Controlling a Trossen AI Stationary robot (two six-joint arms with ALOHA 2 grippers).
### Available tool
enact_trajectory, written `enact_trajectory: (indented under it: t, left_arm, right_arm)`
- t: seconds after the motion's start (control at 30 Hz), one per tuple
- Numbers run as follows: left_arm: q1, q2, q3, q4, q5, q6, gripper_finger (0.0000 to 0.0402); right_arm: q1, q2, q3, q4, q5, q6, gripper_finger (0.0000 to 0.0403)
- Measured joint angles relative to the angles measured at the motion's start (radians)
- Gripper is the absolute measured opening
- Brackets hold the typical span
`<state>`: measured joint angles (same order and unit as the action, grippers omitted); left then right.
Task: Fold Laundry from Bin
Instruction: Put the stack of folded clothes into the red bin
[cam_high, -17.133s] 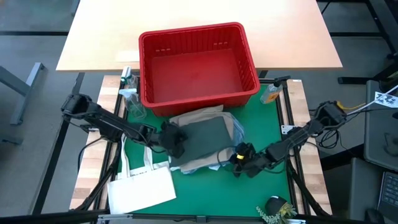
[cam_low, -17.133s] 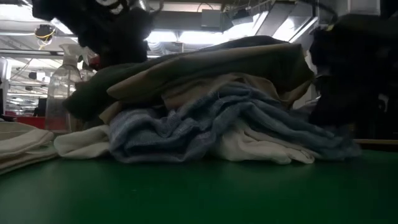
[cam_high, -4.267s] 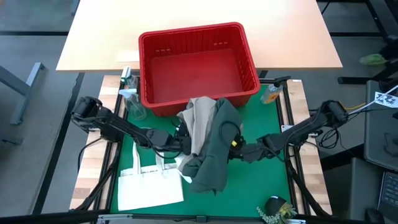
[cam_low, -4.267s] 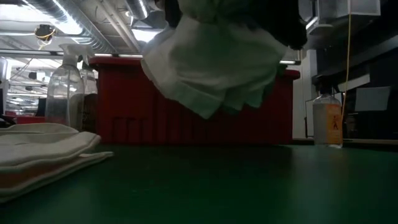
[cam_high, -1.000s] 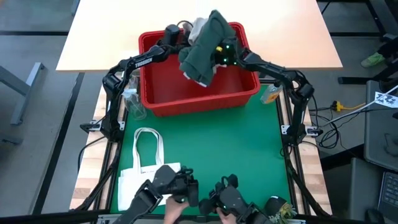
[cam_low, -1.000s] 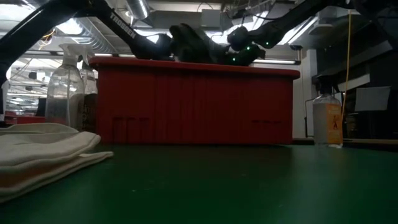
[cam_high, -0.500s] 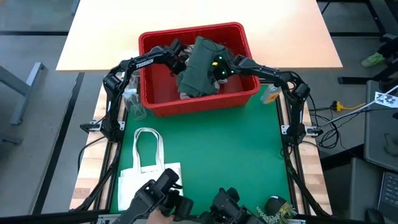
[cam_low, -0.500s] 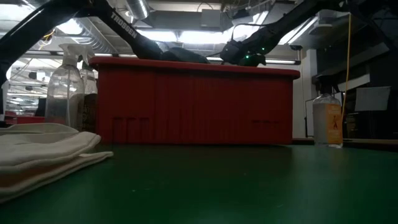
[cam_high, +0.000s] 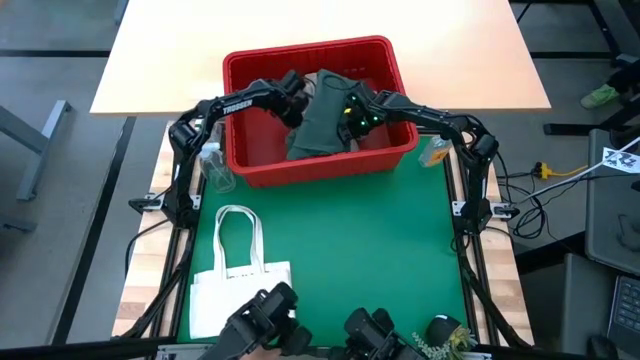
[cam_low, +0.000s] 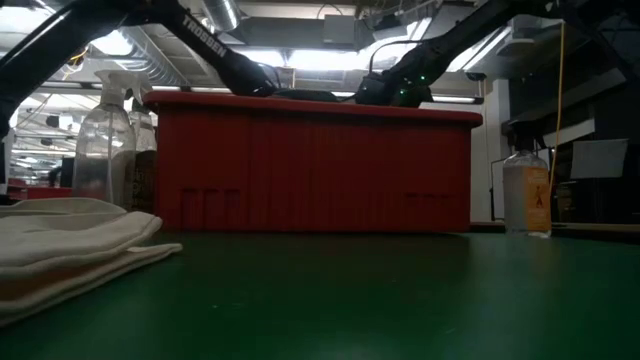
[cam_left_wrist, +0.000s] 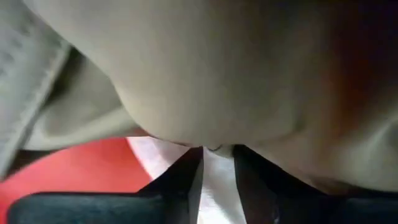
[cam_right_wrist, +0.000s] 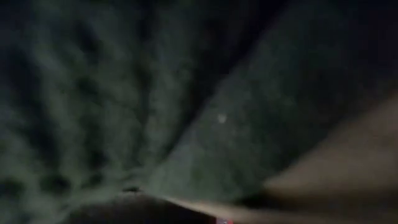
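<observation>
text: "TROSSEN" in white | on: left arm (cam_high: 238, 103) link | other labels: unreadable

Green table mat (cam_high: 370, 250) carries red bin (cam_high: 320, 165), tote bag (cam_high: 238, 290), seemingly bottles (cam_high: 218, 172).

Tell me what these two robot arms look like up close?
Both are slim, dark, jointed arms. The left arm carries white lettering along one segment; the right arm shows small green lights glowing near its wrist, and dark cables run along its base. In the left wrist view, the left gripper ends in two dark, flat fingers.
</observation>
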<state>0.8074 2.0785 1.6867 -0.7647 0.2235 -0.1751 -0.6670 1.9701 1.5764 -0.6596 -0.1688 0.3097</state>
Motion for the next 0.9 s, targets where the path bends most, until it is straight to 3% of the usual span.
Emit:
enact_trajectory:
  t: [0.37, 0.5, 0.7, 0.9]
  left_arm:
    - [0.015, 0.0, 0.0, -0.014, -0.102, 0.058, 0.0133]
    - [0.03, -0.001, 0.0, -0.016, -0.1, 0.038, 0.015]
    - [0.093, -0.058, -0.001, -0.101, -0.067, 0.03, 0.015]
    - [0.152, -0.124, -0.001, -0.17, -0.064, 0.026, 0.0142]
  right_arm:
    - [0.0, 0.0, 0.0, -0.004, 0.045, -0.028, 0.0016]
    - [0.0, -0.001, 0.0, -0.025, 0.082, -0.03, 0.0039]
    - [0.0, -0.002, 0.0, -0.065, 0.087, -0.03, 0.0079]
    - [-0.001, -0.002, 0.028, -0.143, 0.101, -0.031, 0.0085]
